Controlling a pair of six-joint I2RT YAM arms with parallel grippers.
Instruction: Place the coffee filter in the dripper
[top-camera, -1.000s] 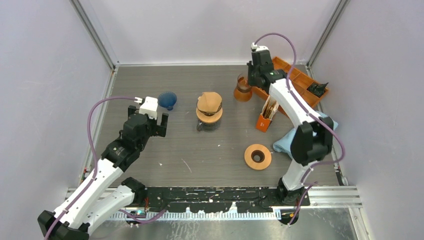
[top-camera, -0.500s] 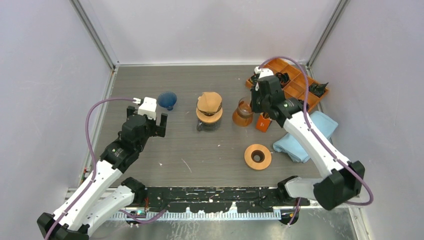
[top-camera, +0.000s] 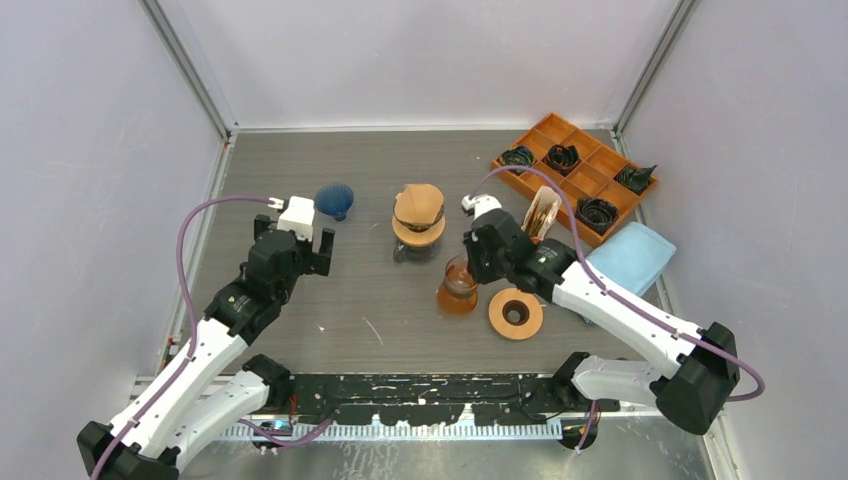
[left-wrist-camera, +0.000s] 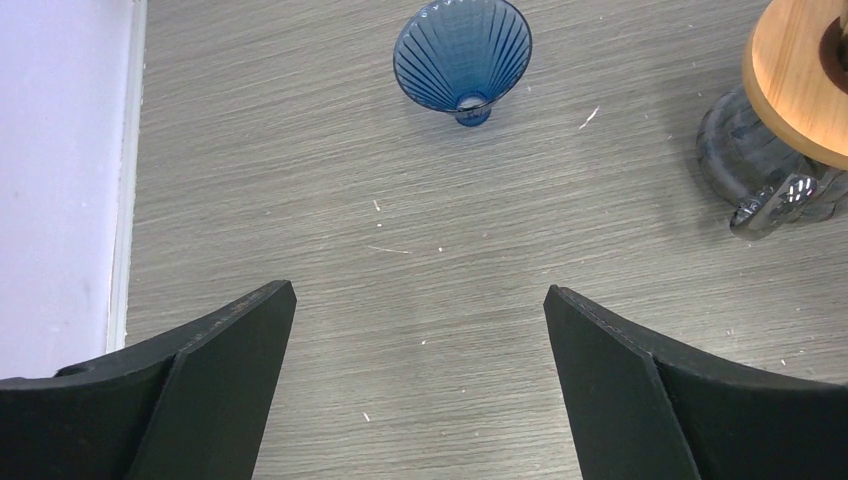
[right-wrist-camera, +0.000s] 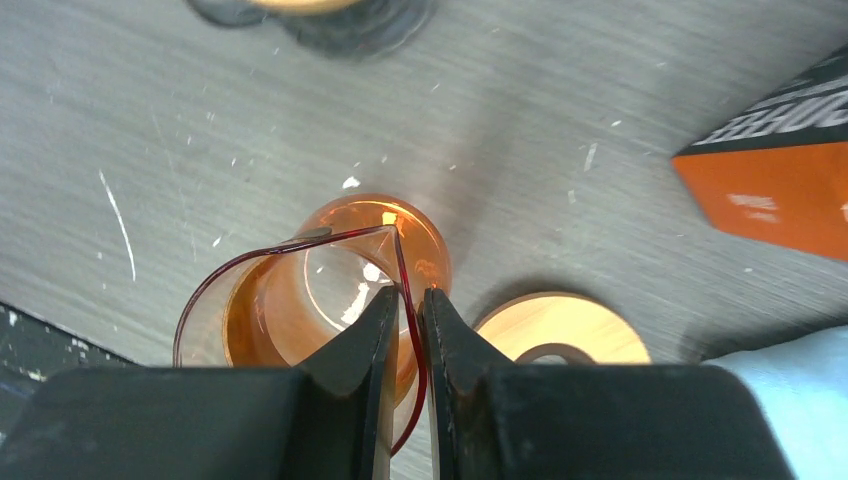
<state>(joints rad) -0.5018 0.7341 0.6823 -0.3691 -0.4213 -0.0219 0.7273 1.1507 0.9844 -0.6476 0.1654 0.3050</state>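
The right fingers (right-wrist-camera: 410, 300) were nearly closed, pinching the thin rim of an amber glass cup (right-wrist-camera: 330, 290): one finger inside the rim, the other outside. The overhead view showed the cup upright near the middle of the table (top-camera: 380, 300), just beside a flat wooden ring (top-camera: 515, 313). Whether its base touched the table could not be told.

The left fingers (left-wrist-camera: 418, 300) were spread wide and held nothing, poised above bare table. Ahead of them stood a blue fluted dripper (left-wrist-camera: 462, 55), upright on its small base with its mouth up.

A stack of brown coffee filters (top-camera: 541, 213) stood on edge in an orange box (right-wrist-camera: 780, 200), just behind the right arm. The box carried white lettering on a black band and smaller white print on its orange face. Both were cut off or too blurred to read.

Between the arms stood a glass carafe (left-wrist-camera: 770, 160) with a wooden collar (left-wrist-camera: 800, 80); a brown filter-like piece (top-camera: 418, 203) sat on top of it.

At the far right an orange divided tray (top-camera: 607, 160) held black items in several compartments. A light blue cloth (top-camera: 630, 255) lay just in front of it.
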